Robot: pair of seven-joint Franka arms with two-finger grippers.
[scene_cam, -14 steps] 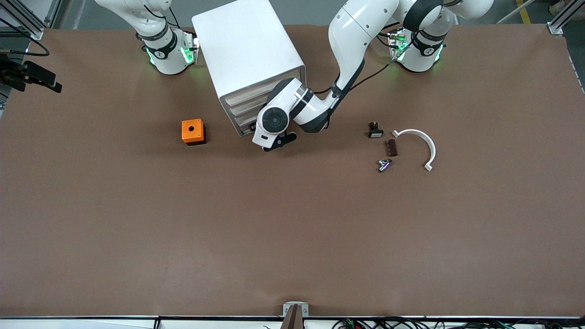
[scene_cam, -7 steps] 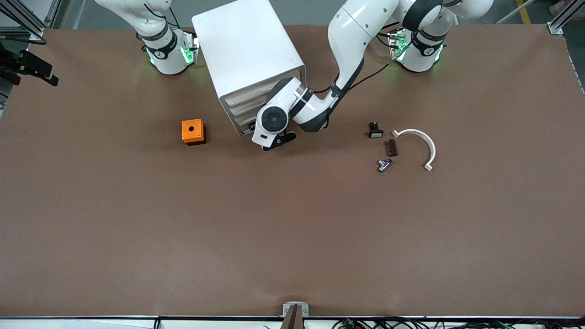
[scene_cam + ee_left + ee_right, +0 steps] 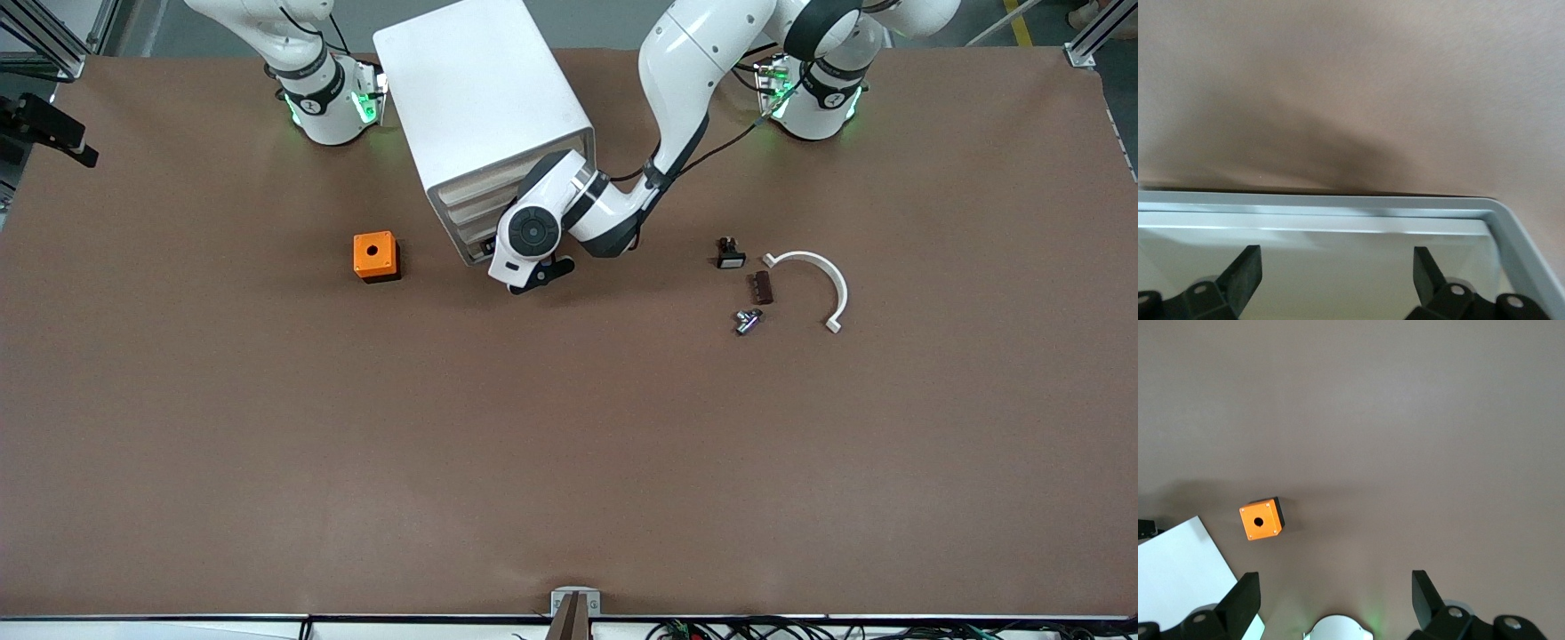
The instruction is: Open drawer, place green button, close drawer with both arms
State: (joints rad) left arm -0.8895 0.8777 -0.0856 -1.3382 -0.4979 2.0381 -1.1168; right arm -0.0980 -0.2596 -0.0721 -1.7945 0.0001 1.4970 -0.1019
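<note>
The white cabinet [image 3: 484, 107] stands between the two arm bases, its four stacked drawers facing the front camera. My left gripper [image 3: 516, 263] is low against the bottom drawer [image 3: 469, 242]. In the left wrist view the gripper [image 3: 1338, 263] is open, its fingers apart over the drawer's white surface and raised rim [image 3: 1338, 212]. I cannot tell whether the drawer is pulled out. The button [image 3: 748, 321] lies on the table toward the left arm's end. My right gripper [image 3: 1335, 587] waits high over the table, open and empty.
An orange cube with a hole [image 3: 374, 256] sits beside the cabinet toward the right arm's end, also in the right wrist view [image 3: 1260, 520]. Near the button lie a black part with a white face [image 3: 731, 254], a brown piece [image 3: 762, 287] and a white curved clip [image 3: 822, 280].
The left hand has edged slightly closer to the cabinet front. Both grippers stay open.
</note>
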